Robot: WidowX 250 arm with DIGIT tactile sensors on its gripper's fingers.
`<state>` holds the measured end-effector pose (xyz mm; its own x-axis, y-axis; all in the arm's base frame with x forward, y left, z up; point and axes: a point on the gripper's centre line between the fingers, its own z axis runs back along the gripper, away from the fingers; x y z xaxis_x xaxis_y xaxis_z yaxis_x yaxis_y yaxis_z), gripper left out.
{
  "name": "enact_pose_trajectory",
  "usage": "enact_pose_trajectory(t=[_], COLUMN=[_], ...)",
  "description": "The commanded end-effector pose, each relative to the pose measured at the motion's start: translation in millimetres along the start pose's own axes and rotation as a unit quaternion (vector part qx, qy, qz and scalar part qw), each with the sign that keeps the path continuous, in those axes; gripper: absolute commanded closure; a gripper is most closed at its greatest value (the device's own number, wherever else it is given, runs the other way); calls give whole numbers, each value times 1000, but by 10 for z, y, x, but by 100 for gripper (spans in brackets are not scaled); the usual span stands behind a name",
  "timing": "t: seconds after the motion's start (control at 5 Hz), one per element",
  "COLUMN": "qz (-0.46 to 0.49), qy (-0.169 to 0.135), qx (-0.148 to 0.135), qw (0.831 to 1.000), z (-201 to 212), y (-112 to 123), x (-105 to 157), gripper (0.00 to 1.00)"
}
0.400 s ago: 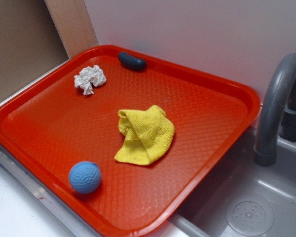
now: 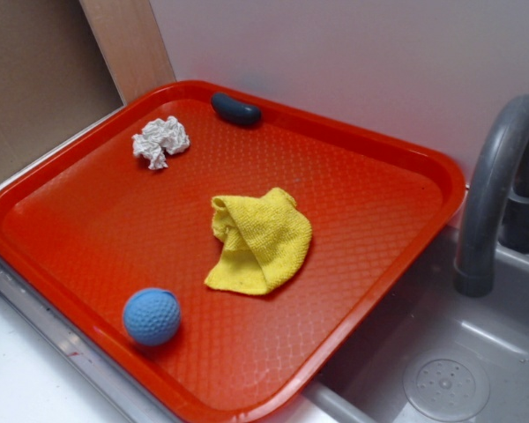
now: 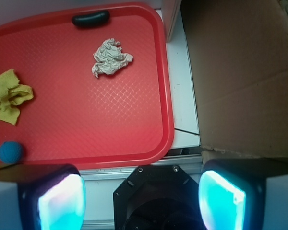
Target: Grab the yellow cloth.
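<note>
The yellow cloth (image 2: pixel 258 241) lies crumpled near the middle of the red tray (image 2: pixel 370 150). In the wrist view the cloth (image 3: pixel 9 96) sits at the tray's left side, far from my gripper (image 3: pixel 141 199). The gripper is open and empty, its two glowing pads (image 3: pixel 62 201) wide apart at the bottom of the wrist view, high above the tray's near edge. The gripper does not show in the exterior view.
A white paper wad (image 2: pixel 160 141) (image 3: pixel 110 57), a blue ball (image 2: pixel 152 315) (image 3: pixel 10 152) and a dark oblong object (image 2: pixel 235 108) (image 3: pixel 90 19) lie on the tray. A grey sink with a tap (image 2: pixel 494 194) is at the right. Cardboard (image 3: pixel 240 72) flanks the tray.
</note>
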<state>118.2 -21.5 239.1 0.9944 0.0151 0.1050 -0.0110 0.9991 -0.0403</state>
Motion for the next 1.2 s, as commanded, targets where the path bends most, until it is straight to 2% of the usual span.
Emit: enact_pose_trajectory(t=[0.0, 0.2, 0.4, 0.6, 0.8, 1.0], qz=[-16, -36, -48, -67, -98, -121], qy=[-32, -37, -29, -11, 18, 43], qx=[-67, -109, -154, -158, -174, -149], qw=[997, 993, 986, 985, 980, 980], z=[-275, -495, -655, -860, -1048, -1312], y=[-596, -999, -1399, -1731, -2054, -2264], x=[415, 671, 810, 834, 731, 644], gripper=[0, 0, 0, 0, 0, 0])
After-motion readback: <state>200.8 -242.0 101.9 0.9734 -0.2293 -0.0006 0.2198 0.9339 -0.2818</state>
